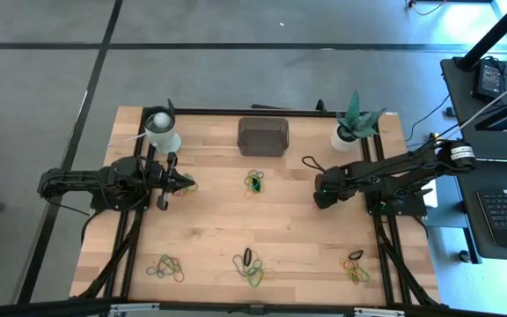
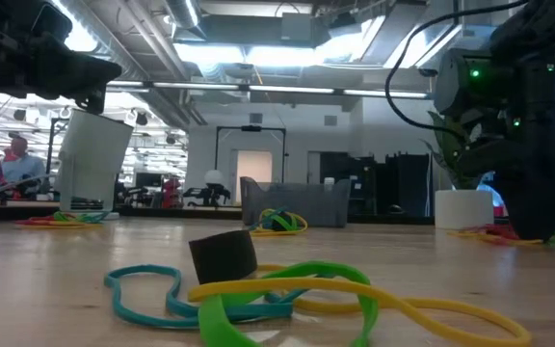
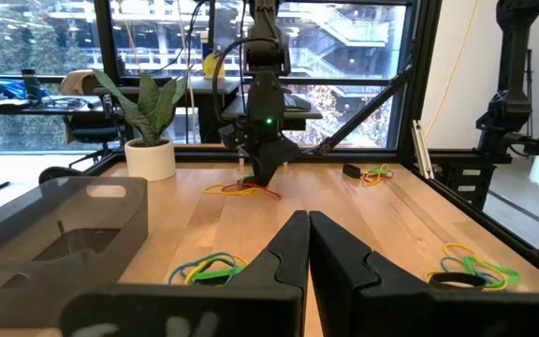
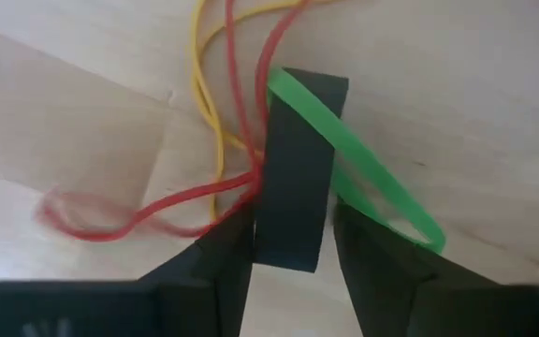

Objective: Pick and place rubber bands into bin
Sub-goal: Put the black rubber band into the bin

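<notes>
- Right wrist view puts the right gripper down at the wooden table, its two fingers standing apart on either side of a wide black band; red, yellow and green rubber bands tangle around it. Nothing looks clamped yet.
- The step in hand seems to be closing on this cluster: the fingers should meet squarely on the black band so the thin loops come along rather than slip out.
- After that, lift straight up before travelling, since trailing loops could snag.
- The bin sits at the far edge of the table, well apart from this gripper, between the white cup and the potted plant.
- The left gripper waits above the table's left side, fingers pressed together and holding nothing.
- More band piles lie mid-table and along the near edge.
</notes>
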